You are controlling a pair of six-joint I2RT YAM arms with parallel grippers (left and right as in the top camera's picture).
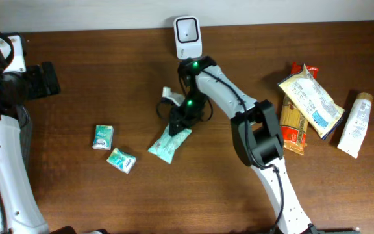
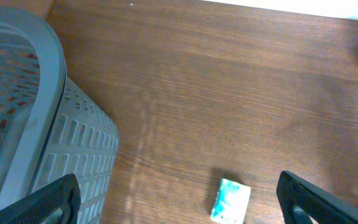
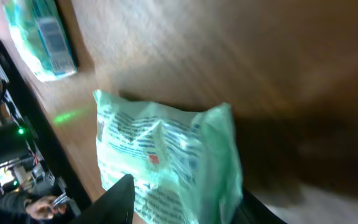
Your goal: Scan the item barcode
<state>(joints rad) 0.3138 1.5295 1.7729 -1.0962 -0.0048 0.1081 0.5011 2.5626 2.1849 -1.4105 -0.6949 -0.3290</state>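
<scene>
The soft, light mint-green plastic packet lies mid-desk between the right pincer's fingers, pinched or not I cannot tell; it likely crumples, so take its sealed end.

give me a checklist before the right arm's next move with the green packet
1. Packet between the right pincer fingers: ok.
2. Firm grip on it: cannot tell, the wrist view is blurred.
3. Packet lifted off the table: not yet.
4. Barcode side found: cannot tell, only print shows.
5. Scanner upright at the far edge, near the arm: ok.
6. Left pincer open and far from the packet: ok.
</scene>
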